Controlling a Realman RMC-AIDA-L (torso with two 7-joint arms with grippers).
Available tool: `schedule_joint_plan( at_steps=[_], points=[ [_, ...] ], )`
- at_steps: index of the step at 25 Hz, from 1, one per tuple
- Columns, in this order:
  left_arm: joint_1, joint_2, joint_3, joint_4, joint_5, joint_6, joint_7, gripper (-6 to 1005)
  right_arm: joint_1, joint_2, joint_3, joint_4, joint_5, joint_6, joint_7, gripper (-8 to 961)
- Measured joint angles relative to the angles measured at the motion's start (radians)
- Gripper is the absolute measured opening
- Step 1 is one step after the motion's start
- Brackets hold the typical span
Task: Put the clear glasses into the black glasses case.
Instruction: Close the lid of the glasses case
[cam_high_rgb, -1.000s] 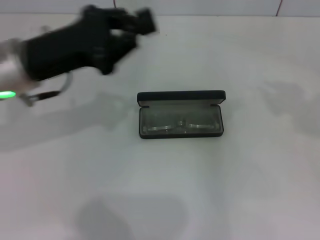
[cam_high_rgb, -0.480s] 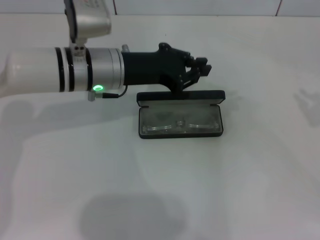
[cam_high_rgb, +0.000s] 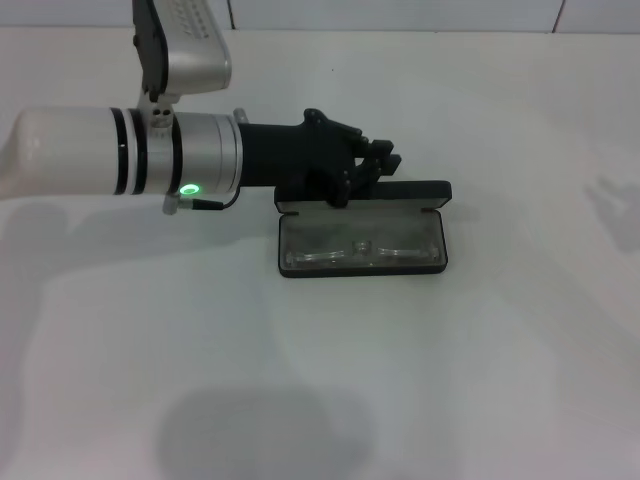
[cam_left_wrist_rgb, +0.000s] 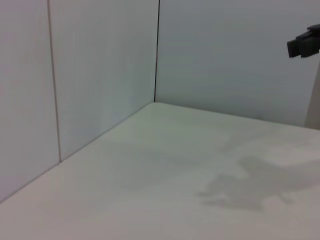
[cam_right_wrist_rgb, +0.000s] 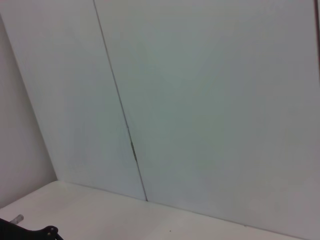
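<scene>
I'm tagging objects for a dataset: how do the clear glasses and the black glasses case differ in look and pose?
The clear glasses are see-through and nearly colourless; the black glasses case is opaque black outside with a grey lining. The glasses lie flat inside the tray, while the case sits on the table with its lid open, standing up behind. The glasses look thin and faint, the case boxy and sharp-edged. Both are about equally wide.

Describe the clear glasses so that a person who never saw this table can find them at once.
Look at the white table and find the only dark object lying on it, the open black glasses case, just in front of the left gripper. The clear glasses lie inside it on the grey lining. They are nearly colourless, visible only as faint pale outlines.
</scene>
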Motion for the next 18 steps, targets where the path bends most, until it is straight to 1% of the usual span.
schedule_joint_plan(
  at_steps=[8, 18],
  points=[
    [0.001, 0.003, -0.009, -0.011, 0.031, -0.012, -0.017, 161, 0.007, 0.000, -0.003, 0.039, 0.002, -0.002, -0.019, 156],
    [-0.007, 0.000, -0.003, -0.013, 0.073, -0.015, -0.038, 161, 0.013, 0.000, 0.001, 0.089, 0.027, -0.012, -0.048, 156]
  ],
)
